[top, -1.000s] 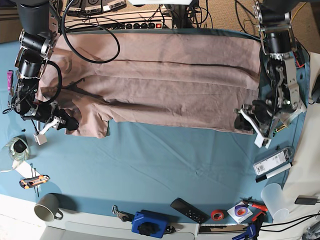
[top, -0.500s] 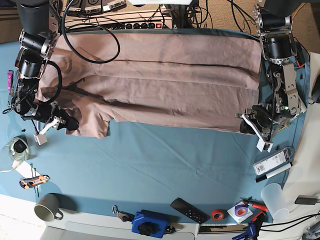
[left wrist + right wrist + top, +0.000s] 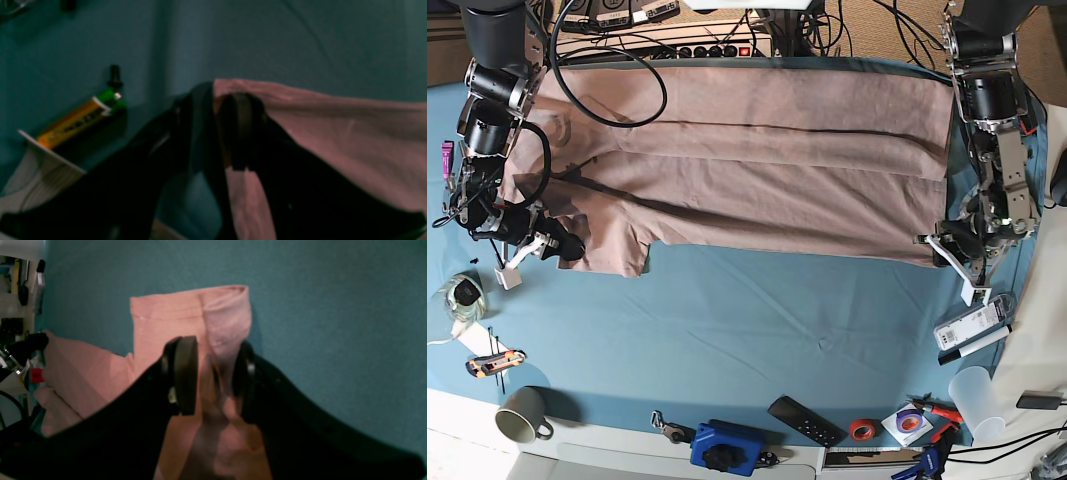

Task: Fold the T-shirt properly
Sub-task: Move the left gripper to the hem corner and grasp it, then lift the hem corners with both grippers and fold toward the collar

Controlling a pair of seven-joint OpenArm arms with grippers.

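The pinkish-brown T-shirt point(image 3: 747, 150) lies stretched in a long band across the far half of the teal tablecloth point(image 3: 757, 320). In the base view my left gripper point(image 3: 945, 243) sits at the shirt's right lower corner. The left wrist view shows the left gripper point(image 3: 217, 130) part open over the T-shirt point(image 3: 333, 133) at its edge. My right gripper point(image 3: 567, 247) is at the shirt's left end, on the sleeve. In the right wrist view the right gripper point(image 3: 215, 373) is part open over bunched sleeve cloth of the T-shirt point(image 3: 160, 316).
Along the near edge stand a mug point(image 3: 522, 413), a blue device point(image 3: 725, 447), a remote point(image 3: 805, 420) and a red tape roll point(image 3: 860, 430). A white box point(image 3: 970, 322) and a plastic cup point(image 3: 977, 395) sit at the right. A power strip point(image 3: 707, 48) runs behind the shirt.
My left gripper has moved to the right in the base view, drawing the shirt's corner with it and pulling the cloth flatter. The right arm has stayed where it was.
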